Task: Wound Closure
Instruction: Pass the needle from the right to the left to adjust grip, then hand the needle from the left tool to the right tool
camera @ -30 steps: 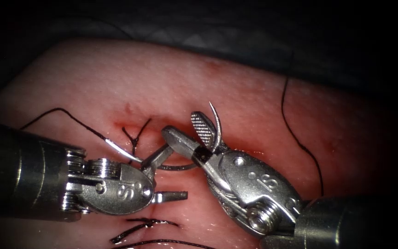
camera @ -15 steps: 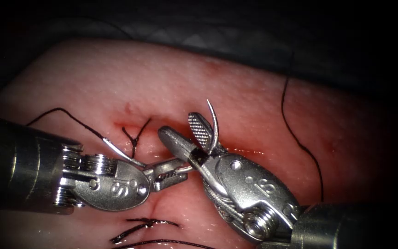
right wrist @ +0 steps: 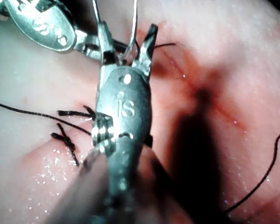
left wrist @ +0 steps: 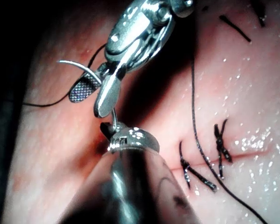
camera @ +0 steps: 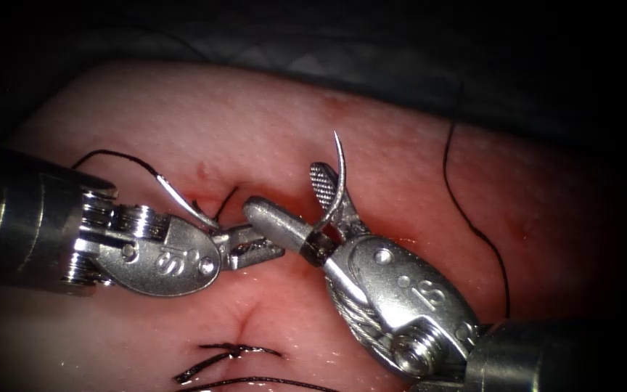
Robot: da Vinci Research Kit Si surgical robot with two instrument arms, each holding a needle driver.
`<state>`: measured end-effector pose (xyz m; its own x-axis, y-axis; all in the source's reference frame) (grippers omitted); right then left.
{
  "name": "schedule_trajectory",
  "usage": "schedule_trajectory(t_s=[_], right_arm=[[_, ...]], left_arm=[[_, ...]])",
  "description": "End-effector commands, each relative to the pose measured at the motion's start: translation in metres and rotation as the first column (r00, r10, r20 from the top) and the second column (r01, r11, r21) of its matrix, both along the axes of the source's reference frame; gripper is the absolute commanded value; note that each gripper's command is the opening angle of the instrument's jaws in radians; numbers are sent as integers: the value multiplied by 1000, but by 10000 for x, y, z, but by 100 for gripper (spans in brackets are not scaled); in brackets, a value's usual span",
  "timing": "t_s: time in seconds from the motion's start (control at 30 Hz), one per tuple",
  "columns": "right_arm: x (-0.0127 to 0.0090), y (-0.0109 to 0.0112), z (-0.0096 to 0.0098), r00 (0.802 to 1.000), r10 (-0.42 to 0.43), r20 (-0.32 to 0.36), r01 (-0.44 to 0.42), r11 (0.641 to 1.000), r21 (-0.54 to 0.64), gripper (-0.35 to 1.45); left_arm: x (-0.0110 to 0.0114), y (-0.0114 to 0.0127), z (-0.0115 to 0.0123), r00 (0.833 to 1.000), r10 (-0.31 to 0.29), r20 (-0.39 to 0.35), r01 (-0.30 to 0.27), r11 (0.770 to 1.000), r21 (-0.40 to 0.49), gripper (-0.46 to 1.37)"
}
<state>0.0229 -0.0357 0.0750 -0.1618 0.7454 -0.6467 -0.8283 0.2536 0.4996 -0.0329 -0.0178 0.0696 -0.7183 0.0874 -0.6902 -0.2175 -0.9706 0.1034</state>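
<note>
Left tool is clamped on the curved needle near mid-curve, w/ the needle free of the tissue, just above the cut. Needle's swaged end lies over the left tool's wrist, and the tip points up beside the right tool, whose jaws are spread around the needle w/o gripping it. Thread runs left from the swage. Tied stitches sit nearer the camera; another thread strand lies on the right.

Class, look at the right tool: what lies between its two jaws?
The right tool stands with jaws open; the curved needle passes between them, tip up, clear of the tissue. The left tool grips the needle's other part, its contact hidden.
</note>
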Motion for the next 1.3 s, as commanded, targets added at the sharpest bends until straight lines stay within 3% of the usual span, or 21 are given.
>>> schedule_trajectory(t_s=[0.03,0.33,0.43,0.73,0.8,0.87,0.97,1.0,1.03,1.13,1.17,1.2,1.3], right_arm=[[0,-1,-1,1000,-24,-12,24,1000,-6,122],[-2,-11,4,987,-154,-54,150,987,-57,124],[-2,-15,8,980,-188,-61,183,980,-76,124],[-14,-19,8,939,-331,-93,319,939,-126,122],[-23,-17,8,925,-376,-52,369,923,-105,118],[-37,-12,12,907,-420,-18,418,906,-67,113],[-47,-2,18,898,-439,-10,438,898,-52,110],[-53,4,23,895,-445,-15,444,894,-54,101],[-55,7,25,894,-447,-24,446,894,-52,99],[-63,22,35,903,-419,-101,421,907,-3,67],[-63,23,35,904,-414,-109,417,909,4,65],[-64,28,38,902,-407,-142,414,910,22,57],[-64,37,42,886,-391,-251,421,904,79,43]], left_arm=[[1,2,1,999,35,-6,-35,999,-22,-35],[25,27,4,989,151,-4,-150,977,-149,-35],[32,38,4,986,165,1,-163,972,-169,-35],[40,52,6,972,232,43,-217,952,-218,-35],[41,52,6,964,260,57,-241,944,-226,-35],[42,51,4,944,314,98,-283,927,-246,-35],[42,49,1,918,378,119,-334,900,-279,-35],[41,48,-3,900,418,125,-366,879,-305,-35],[41,48,-4,892,435,122,-380,868,-319,-35],[36,44,-13,841,527,122,-448,805,-390,-35],[35,44,-13,837,534,121,-453,799,-395,-35],[33,41,-16,814,569,120,-476,771,-424,-35],[28,36,-20,773,623,118,-509,721,-471,-35]])
